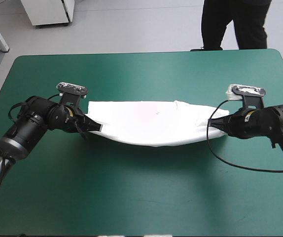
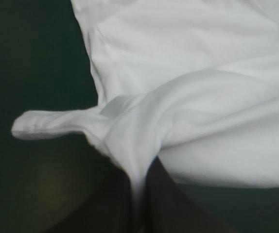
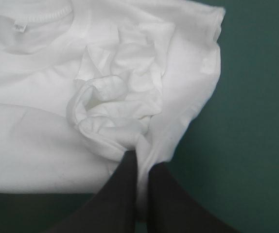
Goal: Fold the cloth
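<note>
Roughly halfway looks a fair estimate. The T-shirt lies as a long, narrow white band across the middle of the table, well clear of every edge, and seems doubled over lengthwise. In both wrist views an upper layer billows over a flatter layer beneath it. The left gripper has its black fingers pressed all but together on one end of the band, with only a thin pinch of cloth between them. A small tongue of fabric, perhaps a sleeve or a corner, sticks out just beside that grip. The right gripper is clamped the same way on the other end, with a bunched knot of cloth just ahead of its fingers. The collar with its label lies farther ahead, toward the band's far edge. The near edge of the band bows toward the robot between the two grips, so the fold looks not yet laid flat. The lengthwise doubling therefore appears to be done or nearly so. Settling and smoothing the band, tidying both gathered ends and folding it across into a compact bundle appear to remain. The bunching at the right end is the likeliest source of an untidy result.
</note>
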